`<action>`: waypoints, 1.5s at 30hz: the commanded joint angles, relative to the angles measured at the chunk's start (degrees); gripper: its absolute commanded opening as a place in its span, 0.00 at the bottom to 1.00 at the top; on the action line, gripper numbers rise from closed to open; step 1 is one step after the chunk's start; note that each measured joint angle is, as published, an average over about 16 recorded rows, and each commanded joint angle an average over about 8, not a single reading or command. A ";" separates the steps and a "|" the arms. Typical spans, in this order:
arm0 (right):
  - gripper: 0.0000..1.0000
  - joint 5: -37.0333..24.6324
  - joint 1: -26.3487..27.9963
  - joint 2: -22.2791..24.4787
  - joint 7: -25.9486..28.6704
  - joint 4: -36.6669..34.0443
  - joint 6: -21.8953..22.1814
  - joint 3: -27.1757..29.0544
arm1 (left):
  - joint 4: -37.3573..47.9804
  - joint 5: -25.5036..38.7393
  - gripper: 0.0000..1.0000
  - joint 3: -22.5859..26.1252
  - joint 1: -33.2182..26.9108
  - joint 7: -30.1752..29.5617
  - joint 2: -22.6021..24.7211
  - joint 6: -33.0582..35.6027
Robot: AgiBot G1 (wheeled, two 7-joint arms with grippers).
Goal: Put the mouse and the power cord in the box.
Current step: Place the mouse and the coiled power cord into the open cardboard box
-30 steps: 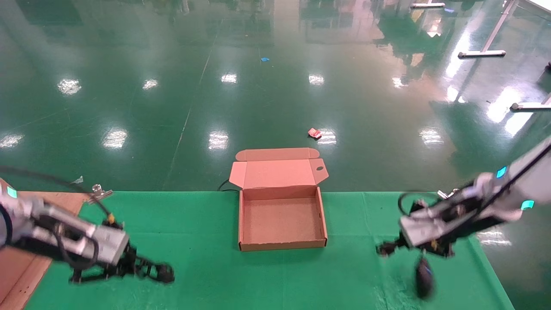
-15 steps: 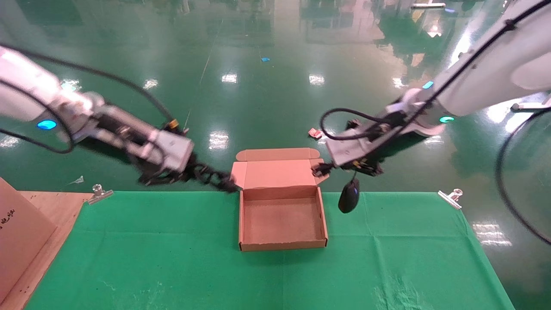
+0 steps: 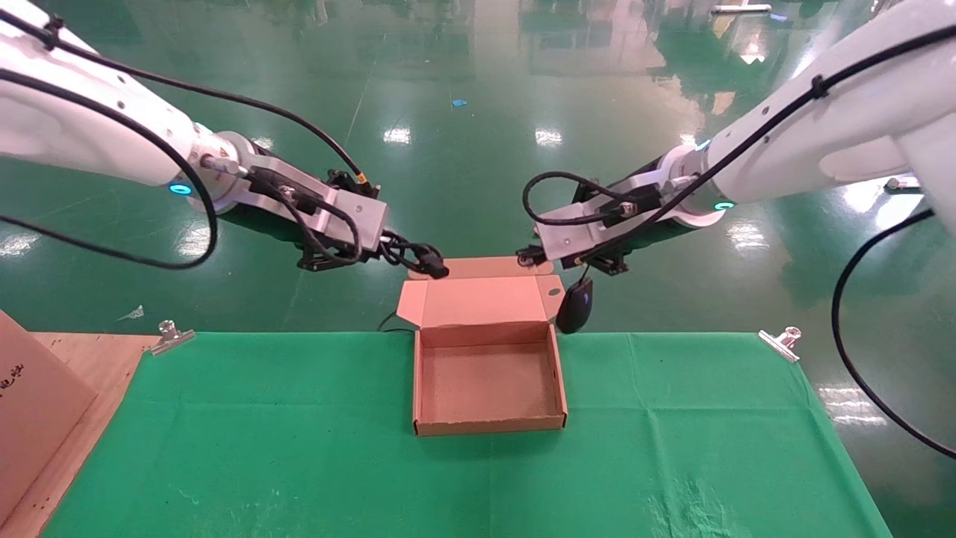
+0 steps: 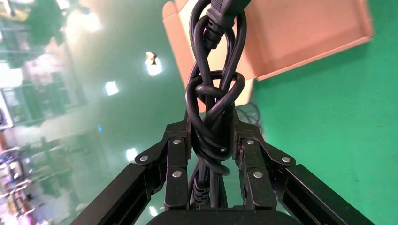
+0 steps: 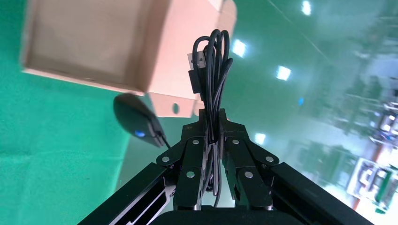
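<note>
Left gripper (image 4: 213, 154): raised behind the box's far-left corner, pinching the cord (image 4: 213, 93), a knotted bundle with its plug end out over the lid.
Right gripper (image 5: 212, 150): raised behind the far-right corner, pinching the mouse's coiled wire; mouse (image 3: 576, 306) dangles below, outside the box.
Box (image 3: 489, 426): open on the green cloth (image 3: 299, 448), nothing in it.
Advice: bring each load over the tray before letting go, mouse lowered until it rests, arms kept apart.
</note>
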 commanded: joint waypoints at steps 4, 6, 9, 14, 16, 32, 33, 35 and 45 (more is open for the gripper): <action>0.00 1.26 -0.87 0.19 0.49 0.34 3.85 -1.23 | 1.43 -1.08 0.00 -0.50 0.99 1.92 0.95 -2.62; 0.00 1.64 -0.66 0.30 0.55 -0.02 4.21 -1.66 | 1.42 -1.63 0.00 -0.59 1.77 2.31 1.12 -2.61; 0.00 2.16 -0.01 0.50 0.47 -0.85 3.80 -2.22 | 0.99 -1.95 0.00 -0.27 3.59 2.08 1.46 -3.63; 0.00 3.02 1.39 0.75 -0.33 -2.57 1.09 -2.93 | -1.09 -2.40 0.00 0.67 7.13 0.35 1.73 -6.40; 0.00 3.42 1.96 0.82 -0.89 -3.34 -0.50 -3.14 | -2.22 -2.49 0.00 1.16 8.33 -0.28 1.73 -7.87; 0.00 6.67 5.10 1.40 -6.96 -9.48 -9.94 -3.20 | -16.95 0.32 0.13 10.24 26.29 -23.98 2.35 -44.98; 0.00 6.78 5.15 1.41 -7.23 -9.73 -10.07 -3.18 | -17.25 0.11 0.16 10.94 26.83 -25.47 2.37 -45.34; 0.00 6.98 5.21 1.41 -7.73 -10.19 -10.26 -3.15 | -17.74 -0.19 0.21 12.54 27.64 -28.39 2.42 -45.52; 0.00 7.46 4.70 1.44 -9.66 -11.78 -10.34 -3.26 | -20.61 1.41 0.36 22.32 28.62 -40.54 2.67 -43.12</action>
